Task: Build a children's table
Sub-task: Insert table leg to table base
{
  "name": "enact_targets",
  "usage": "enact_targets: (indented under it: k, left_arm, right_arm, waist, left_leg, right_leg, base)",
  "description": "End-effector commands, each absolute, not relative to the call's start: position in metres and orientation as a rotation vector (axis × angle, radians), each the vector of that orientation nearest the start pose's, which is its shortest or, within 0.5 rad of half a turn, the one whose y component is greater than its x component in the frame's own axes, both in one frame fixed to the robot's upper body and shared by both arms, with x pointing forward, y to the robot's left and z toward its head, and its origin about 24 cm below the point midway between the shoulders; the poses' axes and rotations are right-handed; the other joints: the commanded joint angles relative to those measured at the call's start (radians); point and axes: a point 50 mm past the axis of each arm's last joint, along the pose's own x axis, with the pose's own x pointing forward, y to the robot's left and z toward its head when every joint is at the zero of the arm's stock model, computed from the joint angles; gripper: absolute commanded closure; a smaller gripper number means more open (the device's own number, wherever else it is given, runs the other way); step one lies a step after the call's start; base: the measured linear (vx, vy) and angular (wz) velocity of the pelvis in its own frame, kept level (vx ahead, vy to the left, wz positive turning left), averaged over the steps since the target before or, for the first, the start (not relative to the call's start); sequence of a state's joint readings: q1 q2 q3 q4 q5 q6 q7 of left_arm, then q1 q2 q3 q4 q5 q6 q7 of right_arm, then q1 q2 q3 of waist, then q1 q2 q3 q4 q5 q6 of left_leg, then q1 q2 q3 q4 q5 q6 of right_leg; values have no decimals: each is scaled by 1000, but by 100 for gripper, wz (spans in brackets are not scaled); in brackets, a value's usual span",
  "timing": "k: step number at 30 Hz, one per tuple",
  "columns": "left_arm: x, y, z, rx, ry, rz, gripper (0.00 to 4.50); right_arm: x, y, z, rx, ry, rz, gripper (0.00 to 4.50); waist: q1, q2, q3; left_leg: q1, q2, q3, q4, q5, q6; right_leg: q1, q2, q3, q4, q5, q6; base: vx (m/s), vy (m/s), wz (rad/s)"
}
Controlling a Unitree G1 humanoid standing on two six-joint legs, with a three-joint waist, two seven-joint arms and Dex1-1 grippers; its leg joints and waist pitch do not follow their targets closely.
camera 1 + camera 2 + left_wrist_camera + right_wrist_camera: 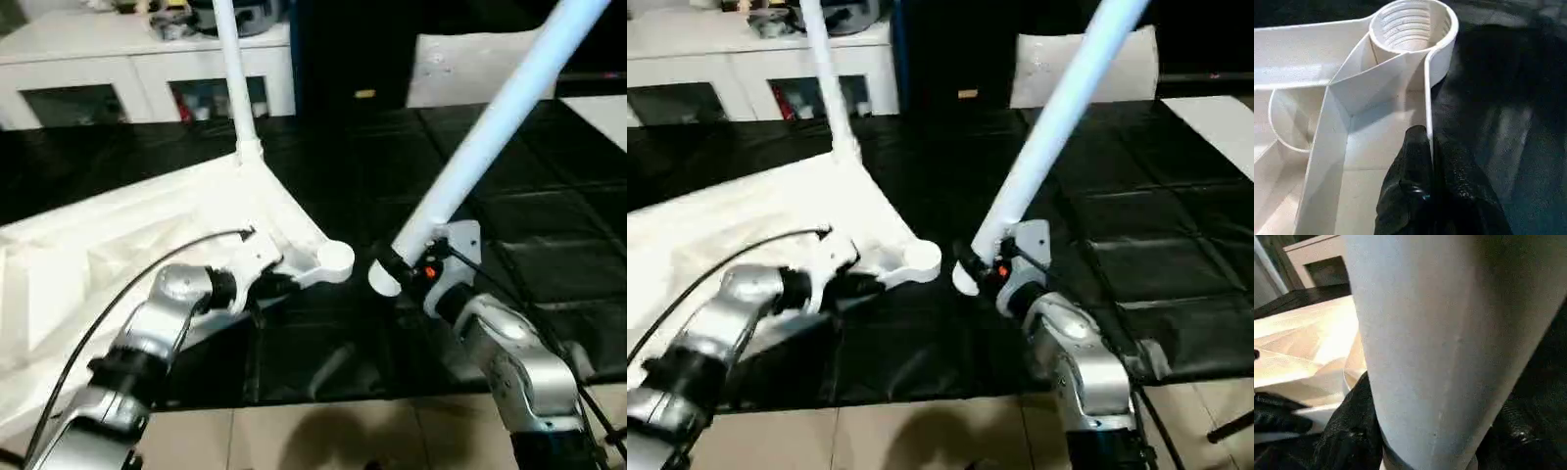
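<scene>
Left gripper (1427,161) jaws pinch ribbed white tabletop (147,235) rim; right gripper (407,269) jaws clamp tilted leg (490,127).

Left tool (1432,161) pinches the rim of the white table beside its corner socket (333,259). Right tool (407,264), just beside that socket, is clamped on a leg (490,132) slanting up and away.

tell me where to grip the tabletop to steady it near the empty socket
Grip the thin upright rim wall of the tabletop just left of the empty socket, coming from the near side. The wall is narrow enough to pinch; the left gripper fingers already straddle it there.
</scene>
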State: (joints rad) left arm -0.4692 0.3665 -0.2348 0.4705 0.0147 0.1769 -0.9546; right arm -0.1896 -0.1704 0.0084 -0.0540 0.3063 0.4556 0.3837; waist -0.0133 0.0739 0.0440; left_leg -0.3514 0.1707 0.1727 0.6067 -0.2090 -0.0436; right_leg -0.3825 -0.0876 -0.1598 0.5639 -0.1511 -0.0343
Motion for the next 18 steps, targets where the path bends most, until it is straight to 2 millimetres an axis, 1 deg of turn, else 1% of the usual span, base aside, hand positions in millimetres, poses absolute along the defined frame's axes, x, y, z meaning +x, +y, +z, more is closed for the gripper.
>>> enact_targets:
  k: [1,2,5,6,7,8,9,10,11,12,14,15,18]
  left_arm:
    - [297,140,35,396,428,-1155,450]
    - [294,141,36,417,427,-1177,450]
    - [290,144,36,477,420,-1234,450]
    - [290,144,36,477,420,-1234,450]
    - [288,146,37,483,402,-1263,450]
    - [287,147,39,468,384,-1272,450]
    - [287,147,40,461,378,-1272,450]
    - [286,147,40,458,380,-1284,450]
    - [285,148,41,459,384,-1298,450]
    - [285,148,41,460,387,-1304,450]
    - [281,149,41,450,397,-1327,450]
    - [281,149,40,453,399,-1329,450]
    - [281,148,37,500,388,-1324,450]
  right_arm:
    - [283,-135,71,142,184,533,259]
    - [283,-133,72,140,185,544,259]
    - [282,-132,73,134,188,571,259]
    - [282,-132,73,134,188,571,259]
    - [282,-132,71,130,193,582,259]
    - [282,-132,70,128,196,583,259]
    - [282,-132,70,127,196,583,259]
    - [281,-131,70,135,197,585,259]
    - [281,-131,71,145,196,594,259]
    - [281,-130,71,149,194,600,259]
    - [279,-126,74,164,182,654,259]
    - [278,-123,76,169,175,681,259]
    - [276,-115,80,150,158,765,259]
  waist:
    - [9,-9,-54]
    - [13,-7,-57]
    - [31,-6,-60]
    - [34,-13,-60]
    - [41,-9,-60]
    - [48,-12,-60]
    - [51,-10,-59]
    - [52,-15,-59]
    - [55,-12,-58]
    - [56,-14,-58]
    - [57,-14,-57]
    - [57,-12,-56]
    - [56,-11,-56]
  left_leg:
    - [-1,56,-39,-78,-285,54]
    - [-2,60,-39,-80,-269,54]
    - [1,63,-35,-82,-232,55]
    - [-1,62,-34,-82,-225,58]
    - [-1,62,-33,-83,-214,58]
    - [0,64,-32,-83,-207,56]
    - [1,65,-31,-84,-209,50]
    - [2,67,-31,-86,-214,47]
    - [4,66,-30,-86,-221,42]
    - [4,66,-30,-86,-221,41]
    - [3,67,-31,-87,-231,38]
    - [3,67,-32,-88,-232,37]
    - [3,66,-31,-88,-233,38]
  right_leg:
    - [40,-88,62,-97,-519,-31]
    - [42,-89,65,-93,-488,-39]
    - [42,-88,72,-83,-414,-64]
    - [42,-88,73,-83,-404,-68]
    - [44,-89,74,-79,-393,-74]
    - [43,-90,75,-78,-390,-74]
    - [43,-91,76,-77,-390,-77]
    - [43,-90,76,-78,-396,-76]
    - [41,-91,77,-78,-403,-77]
    - [41,-91,77,-78,-404,-76]
    - [43,-93,78,-77,-413,-73]
    - [42,-92,78,-77,-413,-73]
    - [43,-91,78,-78,-409,-72]
  base:
    - [0,0,0]
    - [0,0,0]
    - [0,0,0]
    - [0,0,0]
    - [0,0,0]
    - [0,0,0]
    - [0,0,0]
    - [0,0,0]
    - [0,0,0]
    - [0,0,0]
    - [0,0,0]
    - [0,0,0]
    - [0,0,0]
